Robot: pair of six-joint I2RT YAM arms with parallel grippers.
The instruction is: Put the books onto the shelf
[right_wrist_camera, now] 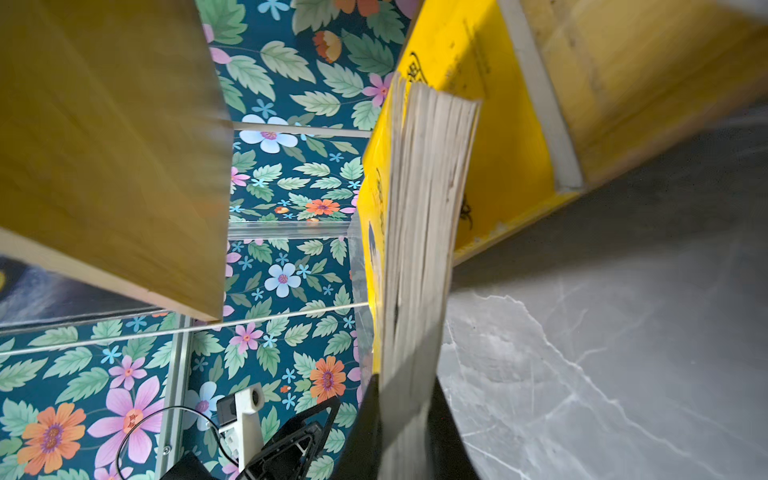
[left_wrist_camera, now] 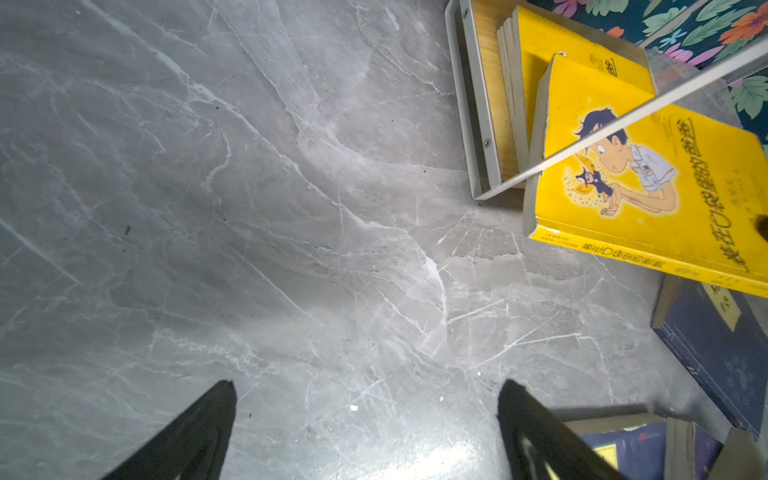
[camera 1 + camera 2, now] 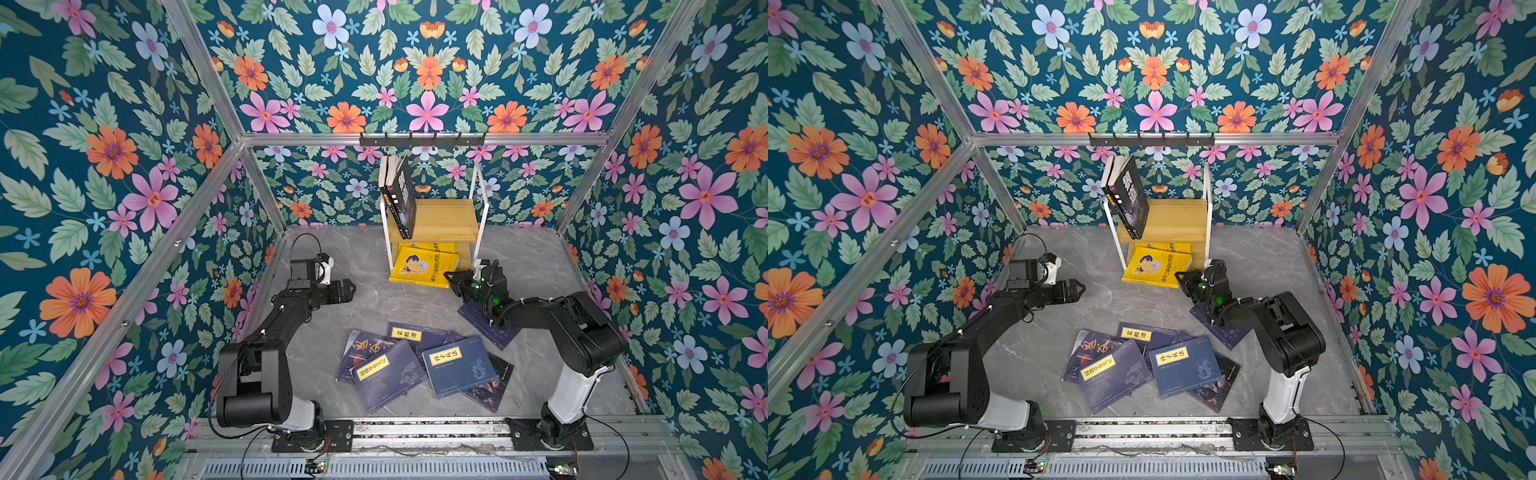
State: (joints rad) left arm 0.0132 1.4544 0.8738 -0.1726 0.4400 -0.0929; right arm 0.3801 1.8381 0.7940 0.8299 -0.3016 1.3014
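Lying on grey marbled tabletop [image 3: 374, 299]: books [image 3: 457, 365]; floral wallpaper [image 3: 428, 62] around.

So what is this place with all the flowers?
Likely a robot practice booth, not a real room: flowered panels on a metal frame, two robot arms bolted to a rail, a little shelf and scattered books.

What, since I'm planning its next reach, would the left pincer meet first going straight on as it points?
Probably the bare grey tabletop: the open left pincer tilts down toward it, with the yellow book off to one side; depth is hard to judge.
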